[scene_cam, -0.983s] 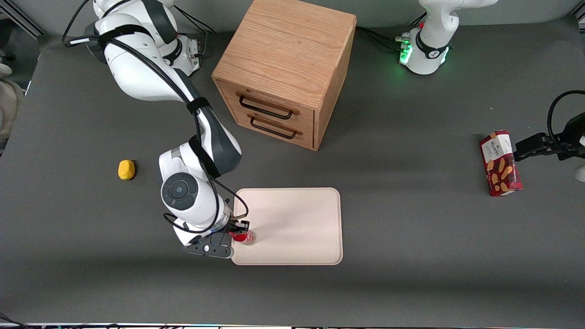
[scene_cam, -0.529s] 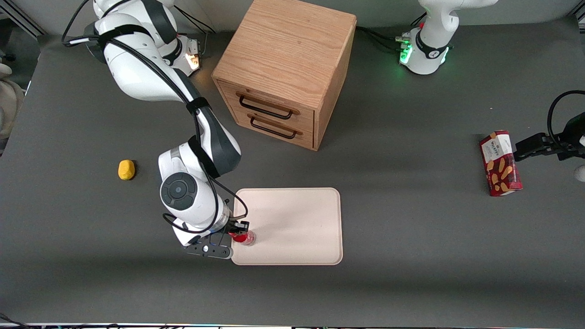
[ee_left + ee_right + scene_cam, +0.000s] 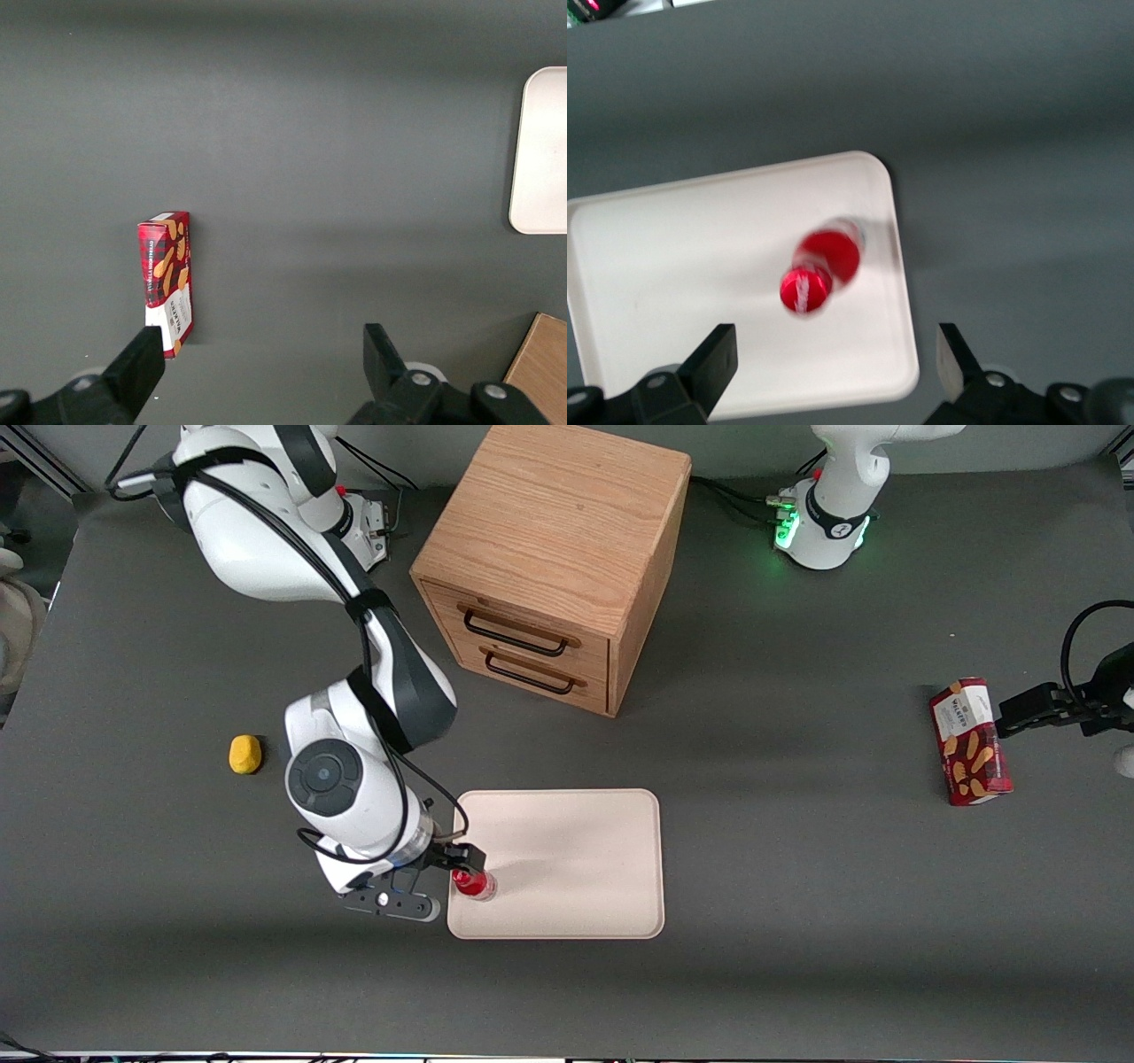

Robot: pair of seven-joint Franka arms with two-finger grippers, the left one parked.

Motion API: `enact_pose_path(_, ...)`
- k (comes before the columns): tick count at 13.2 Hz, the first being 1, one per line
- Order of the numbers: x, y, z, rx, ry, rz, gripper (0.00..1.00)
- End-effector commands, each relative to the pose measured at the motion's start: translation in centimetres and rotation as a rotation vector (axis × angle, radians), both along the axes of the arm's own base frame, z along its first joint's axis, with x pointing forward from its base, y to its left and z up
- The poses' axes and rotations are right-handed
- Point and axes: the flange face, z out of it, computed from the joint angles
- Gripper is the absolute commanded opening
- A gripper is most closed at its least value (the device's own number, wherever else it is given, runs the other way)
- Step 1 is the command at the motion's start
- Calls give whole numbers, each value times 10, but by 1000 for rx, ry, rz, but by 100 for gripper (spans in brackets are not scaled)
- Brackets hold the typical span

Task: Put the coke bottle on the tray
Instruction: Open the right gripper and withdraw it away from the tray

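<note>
Coke bottle (image 3: 819, 270) is seen standing upright on the tray (image 3: 673, 257), near its edge toward the working arm. End effector (image 3: 833, 363) is spread wide above it, holding nothing. Toppling is risked if a finger (image 3: 713, 359) clips the cap during withdrawal.

White arm, black end effector (image 3: 456, 865)

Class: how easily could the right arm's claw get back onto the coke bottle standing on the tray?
Probably easily. The claw hangs open right above the coke bottle, which stands upright near a corner of the tray with nothing between them, so a straight descent looks free.
</note>
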Motion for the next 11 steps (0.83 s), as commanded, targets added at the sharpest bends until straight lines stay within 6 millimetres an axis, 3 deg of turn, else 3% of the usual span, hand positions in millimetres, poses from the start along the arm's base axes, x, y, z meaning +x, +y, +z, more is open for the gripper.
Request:
enact_pose_path(1,-34,-13,78,-19,53,-29,100)
enact_pose_path(6,-105,-50,207,-46,112,-57,100)
enact_pose_path(9,-124,-118,244,-49,160,10,100)
enact_pose_path(11,-136,-171,242,-45,201,42,100)
